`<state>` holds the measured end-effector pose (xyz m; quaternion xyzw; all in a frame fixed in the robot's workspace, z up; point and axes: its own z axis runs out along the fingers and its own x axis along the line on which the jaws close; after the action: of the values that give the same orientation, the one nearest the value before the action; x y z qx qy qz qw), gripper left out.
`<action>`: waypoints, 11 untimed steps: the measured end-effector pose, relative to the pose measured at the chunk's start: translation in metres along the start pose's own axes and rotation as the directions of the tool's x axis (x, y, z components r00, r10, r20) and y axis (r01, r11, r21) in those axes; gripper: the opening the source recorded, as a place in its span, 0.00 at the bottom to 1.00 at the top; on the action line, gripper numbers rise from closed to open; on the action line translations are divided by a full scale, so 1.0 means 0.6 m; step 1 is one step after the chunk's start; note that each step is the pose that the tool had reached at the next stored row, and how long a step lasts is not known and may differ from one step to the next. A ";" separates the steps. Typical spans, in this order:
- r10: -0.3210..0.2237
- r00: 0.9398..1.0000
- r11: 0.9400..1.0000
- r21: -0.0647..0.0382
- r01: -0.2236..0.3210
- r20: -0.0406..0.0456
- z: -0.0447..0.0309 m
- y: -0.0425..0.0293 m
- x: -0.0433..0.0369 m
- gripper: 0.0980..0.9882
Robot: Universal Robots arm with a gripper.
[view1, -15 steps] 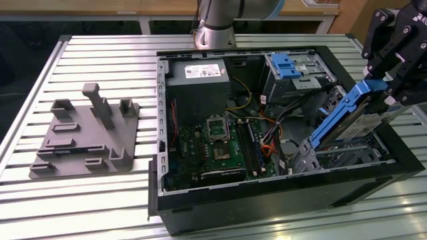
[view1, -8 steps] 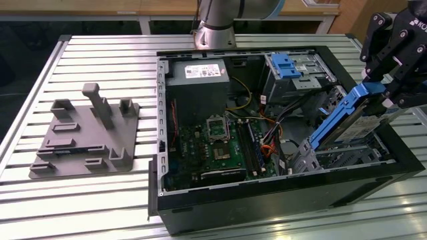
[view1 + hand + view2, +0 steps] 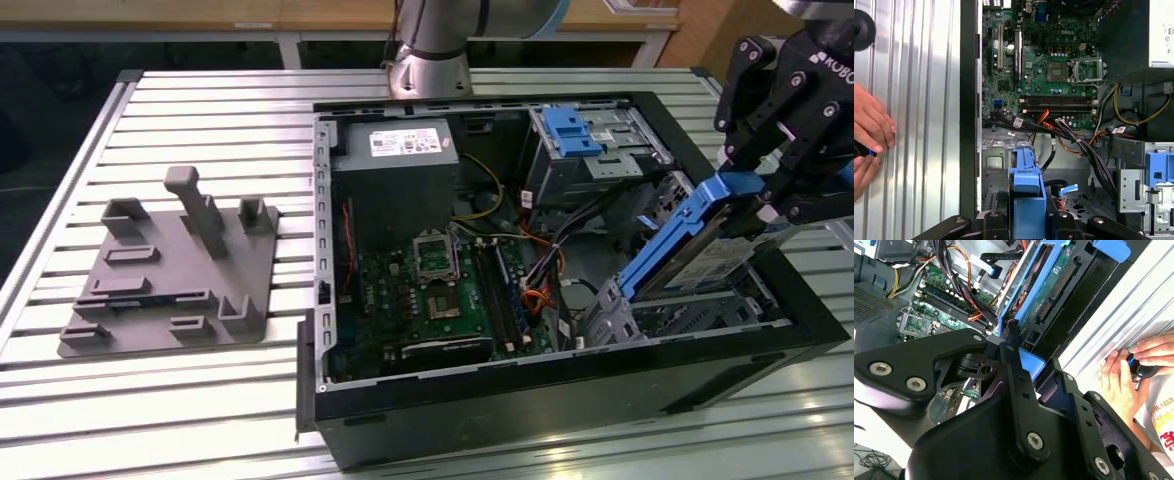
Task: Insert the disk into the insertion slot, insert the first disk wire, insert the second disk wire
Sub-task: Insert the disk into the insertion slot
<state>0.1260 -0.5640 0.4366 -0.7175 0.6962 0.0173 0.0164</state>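
My bench (image 3: 200,400) is a top of silver ribbed slats. In the exterior view an open black computer case (image 3: 534,410) lies on it. At nine o'clock from the case, apart from it, sits a flat grey fixture plate (image 3: 160,290) with upright posts. At twelve o'clock my arm's base (image 3: 430,68) stands at the bench's edge. In the first wrist view a person's hand (image 3: 871,125) rests on the slats beside the case.

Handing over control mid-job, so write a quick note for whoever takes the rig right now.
Gripper: shut on the disk at its upper end.
Disk: tilted, lower end at or just above the insertion slot, not seated.
Done: nothing finished yet.
Left: seating the disk; both disk wires, its connector is bare.
A person's hand is on the table beside the case.
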 end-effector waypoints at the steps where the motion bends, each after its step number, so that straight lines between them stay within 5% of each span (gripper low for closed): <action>1: 0.000 1.000 1.000 -0.001 0.000 0.000 0.002 0.000 0.000 0.30; 11: 0.000 1.000 1.000 -0.005 0.000 0.001 0.031 0.000 0.002 0.30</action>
<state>0.1259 -0.5642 0.4182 -0.7174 0.6962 0.0195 0.0149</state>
